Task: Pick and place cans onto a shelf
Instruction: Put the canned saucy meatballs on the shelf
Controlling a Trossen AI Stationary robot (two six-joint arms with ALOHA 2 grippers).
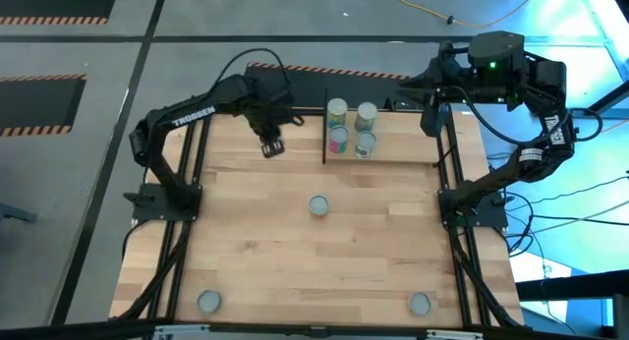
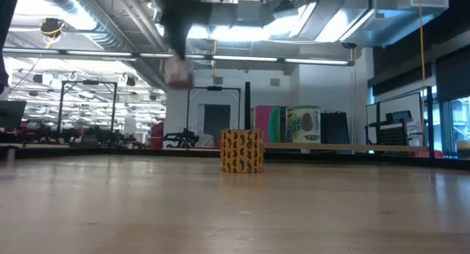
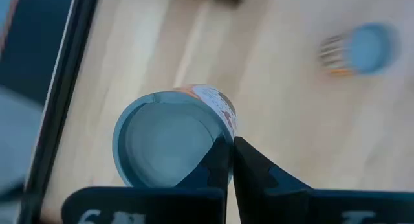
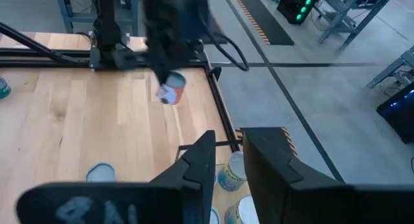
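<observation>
Carrying: your left pincer [image 1: 272, 146] is clamped on a can [image 3: 171, 136], held aloft; next, move it to the shelf [image 1: 393, 148] beside; the right pincer [image 4: 226, 162] waits apart.

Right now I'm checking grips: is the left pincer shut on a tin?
Shut: the left pincer pinches the rim of the orange-labelled silver-topped tin, lifted off the table.

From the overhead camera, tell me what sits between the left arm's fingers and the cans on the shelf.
In the high view, only the shelf's thin black edge panel and bare wood separate the left gripper, shut on a can, from the shelved cans.
</observation>
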